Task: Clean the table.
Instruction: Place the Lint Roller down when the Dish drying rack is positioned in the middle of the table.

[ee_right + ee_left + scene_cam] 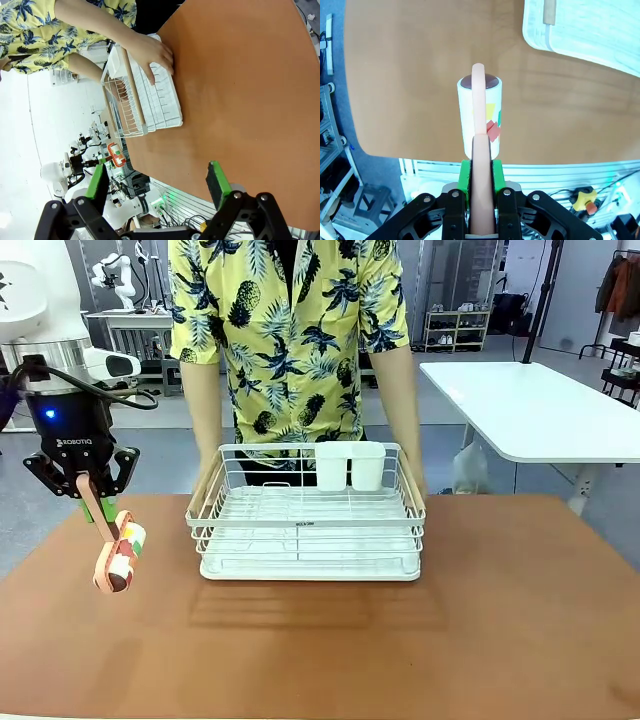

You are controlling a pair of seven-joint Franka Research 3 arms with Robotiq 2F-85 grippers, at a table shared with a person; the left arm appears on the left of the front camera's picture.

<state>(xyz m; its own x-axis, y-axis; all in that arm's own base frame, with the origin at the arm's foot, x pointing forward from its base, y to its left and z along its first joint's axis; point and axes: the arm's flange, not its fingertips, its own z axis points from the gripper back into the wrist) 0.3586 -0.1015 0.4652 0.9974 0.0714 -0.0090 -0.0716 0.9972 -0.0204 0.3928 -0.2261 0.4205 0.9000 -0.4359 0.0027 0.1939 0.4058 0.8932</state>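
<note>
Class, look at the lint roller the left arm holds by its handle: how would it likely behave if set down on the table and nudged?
The lint roller has a cylindrical head, so it would probably roll if laid sideways. Paper scraps cling to it, suggesting a sticky surface that may grab the table. It hangs from the left gripper by a thin handle, so it seems light.

The robot's left tool (92,488) hangs at the near left of the scene, fingers pointing down and clamped tight on the pink handle of a lint roller (118,552), whose head dangles tilted below it. The right tool (157,185) hovers with its green-padded fingers (218,184) spread wide apart and nothing between them. Across from the robot, the person's two hands (156,59) grip the opposite sides of a white wire dish rack (306,528).
</note>
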